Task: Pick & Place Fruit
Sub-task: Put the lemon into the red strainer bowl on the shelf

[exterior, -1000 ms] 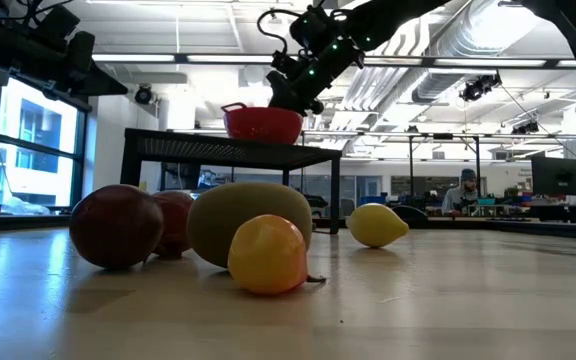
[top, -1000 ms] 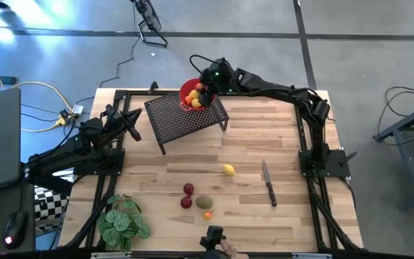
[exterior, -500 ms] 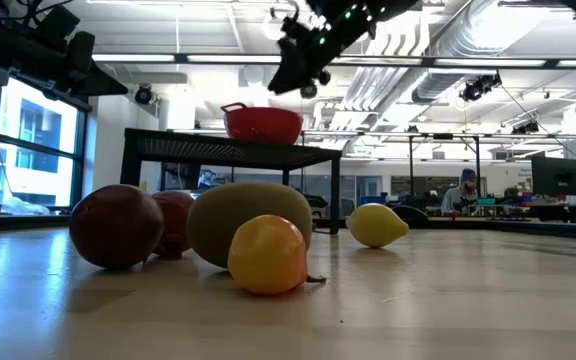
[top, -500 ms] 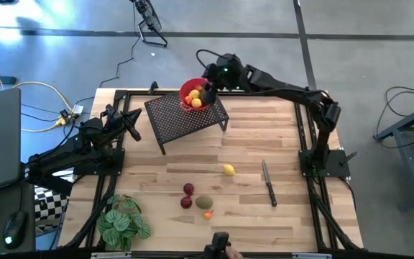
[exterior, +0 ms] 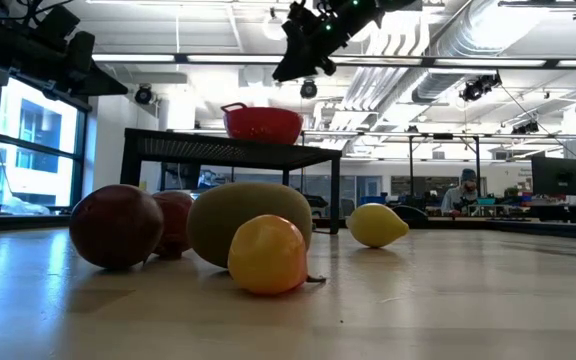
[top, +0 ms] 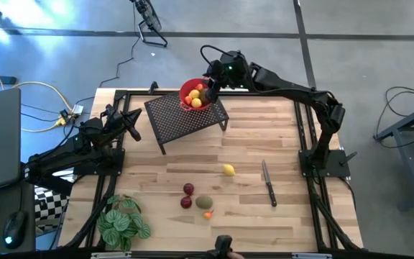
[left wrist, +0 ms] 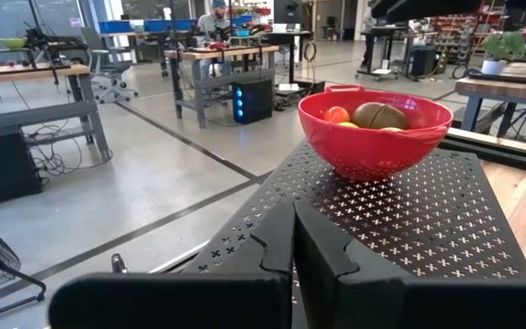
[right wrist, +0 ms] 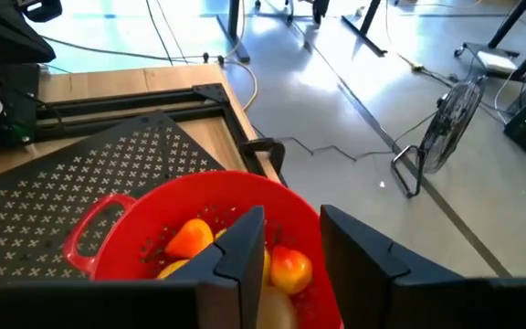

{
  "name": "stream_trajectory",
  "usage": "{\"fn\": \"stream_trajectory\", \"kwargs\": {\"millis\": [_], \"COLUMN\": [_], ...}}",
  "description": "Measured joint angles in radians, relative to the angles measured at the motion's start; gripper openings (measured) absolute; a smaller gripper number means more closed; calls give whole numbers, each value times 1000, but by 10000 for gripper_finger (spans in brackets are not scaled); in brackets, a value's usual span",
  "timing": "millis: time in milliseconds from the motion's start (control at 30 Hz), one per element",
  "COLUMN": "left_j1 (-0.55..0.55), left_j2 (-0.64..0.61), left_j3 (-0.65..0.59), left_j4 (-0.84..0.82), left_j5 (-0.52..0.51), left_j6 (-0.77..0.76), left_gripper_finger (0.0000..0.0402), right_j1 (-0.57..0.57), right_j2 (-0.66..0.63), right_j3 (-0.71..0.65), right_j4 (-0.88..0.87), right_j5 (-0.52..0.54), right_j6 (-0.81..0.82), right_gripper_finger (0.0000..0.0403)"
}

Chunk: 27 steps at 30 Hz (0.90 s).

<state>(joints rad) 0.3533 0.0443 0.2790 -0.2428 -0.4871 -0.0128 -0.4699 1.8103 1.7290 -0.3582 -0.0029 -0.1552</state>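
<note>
The red mesh bowl (top: 193,96) stands on a black perforated stand (top: 185,116) and holds several pieces of fruit (right wrist: 245,260), yellow, orange and brown. My right gripper (top: 211,85) hovers open and empty above the bowl (right wrist: 190,228), well over its rim in the low view (exterior: 302,48). On the table lie a yellow lemon (top: 228,170), two dark red balls (top: 187,195), an olive-green oval (top: 204,202) and a tiny orange piece (top: 208,214). My left gripper (left wrist: 292,239) is shut and waits by the table's left edge (top: 130,124).
A knife (top: 268,184) lies to the right of the lemon. A green leafy plant (top: 123,221) sits at the near left corner. Bare wood lies between the stand and the loose fruit. A person (exterior: 465,190) sits far off in the room.
My right gripper has risen straight up from the rim of the red bowl to well above it, drifting a little toward the table's right. The bowl and the fruit on the table have stayed put.
</note>
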Motion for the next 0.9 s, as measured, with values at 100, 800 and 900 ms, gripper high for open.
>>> {"fn": "stream_trajectory", "kwargs": {"millis": [100,800,900], "left_j1": [0,0,0], "left_j2": [0,0,0], "left_j3": [0,0,0], "left_j4": [0,0,0], "left_j5": [0,0,0], "left_j6": [6,7,7], "left_gripper_finger": [0,0,0], "right_j1": [9,180,204], "right_j2": [0,2,2], "right_j3": [0,-67,-100], "right_j4": [-12,135,168], "right_j5": [1,-22,-24], "right_j6": [36,114,137], "right_gripper_finger": [84,2,2]}}
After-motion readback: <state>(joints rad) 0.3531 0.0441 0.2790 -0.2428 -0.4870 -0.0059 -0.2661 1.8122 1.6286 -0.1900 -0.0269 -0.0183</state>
